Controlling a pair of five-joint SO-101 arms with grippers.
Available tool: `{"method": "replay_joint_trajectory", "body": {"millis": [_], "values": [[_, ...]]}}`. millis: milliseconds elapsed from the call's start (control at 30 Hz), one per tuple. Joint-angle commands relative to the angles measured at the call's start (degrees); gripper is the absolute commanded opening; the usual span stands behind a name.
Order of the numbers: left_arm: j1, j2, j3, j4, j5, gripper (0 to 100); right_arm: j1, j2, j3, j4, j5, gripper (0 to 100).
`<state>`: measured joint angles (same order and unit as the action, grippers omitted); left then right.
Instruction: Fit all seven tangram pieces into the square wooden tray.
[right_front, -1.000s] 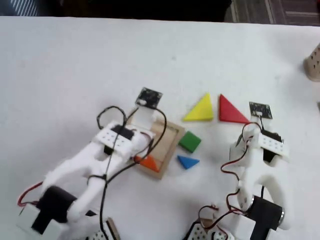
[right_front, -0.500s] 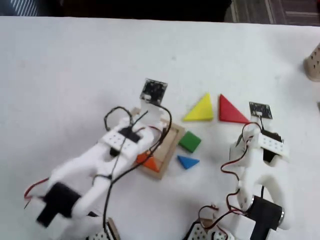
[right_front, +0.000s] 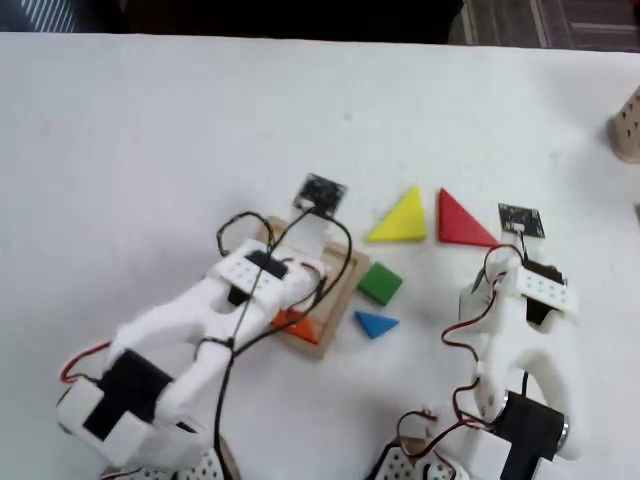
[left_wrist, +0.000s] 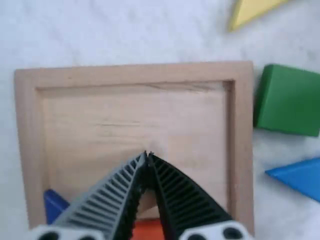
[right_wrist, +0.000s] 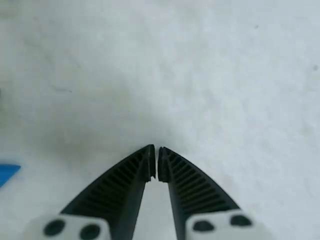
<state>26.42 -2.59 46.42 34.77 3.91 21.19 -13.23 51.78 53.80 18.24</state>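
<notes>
White tabletop (right_front: 150, 130) bears the square wooden tray (right_front: 343, 295) near its middle; the left gripper (left_wrist: 148, 159) hangs over the tray floor, tips pressed together, pinching nothing; an orange piece (right_front: 298, 325) and a dark blue piece (left_wrist: 52, 202) lie in the tray's six o'clock side; seen from above, around the tray lie the green square (right_front: 380, 283) at three o'clock, blue triangle (right_front: 376, 323) at four, yellow triangle (right_front: 400, 220) at one and red triangle (right_front: 460, 220) at two; the right gripper (right_wrist: 155, 162), tips together and empty, sits over bare table.

Left gripper (left_wrist: 148, 156) shifted rightward, farther across wooden tray (left_wrist: 135, 73)
</notes>
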Motion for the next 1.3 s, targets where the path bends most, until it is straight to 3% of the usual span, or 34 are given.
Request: {"method": "replay_joint_trajectory", "body": {"millis": [0, 500, 733, 1000, 1267], "values": [[-0.13, -3.91, -2.55, 3.78, -8.18, 2, -0.66, -2.15, -0.44, 0.04, 0.88, 2.1], [-0.04, -4.79, -2.99, 3.34, -5.63, 2, -0.66, -2.15, -0.44, 0.04, 0.88, 2.1], [4.88, -4.79, -2.46, 3.87, -5.98, 2, -1.27, -2.15, -0.35, -0.04, 0.88, 2.1], [5.05, -4.88, -2.99, 5.45, -5.89, 2, -1.27, -2.15, -0.35, -0.04, 0.88, 2.1], [5.14, -15.52, 3.25, 5.45, -5.89, 2, -1.27, -2.15, -0.44, -0.04, 0.88, 2.1]]}}
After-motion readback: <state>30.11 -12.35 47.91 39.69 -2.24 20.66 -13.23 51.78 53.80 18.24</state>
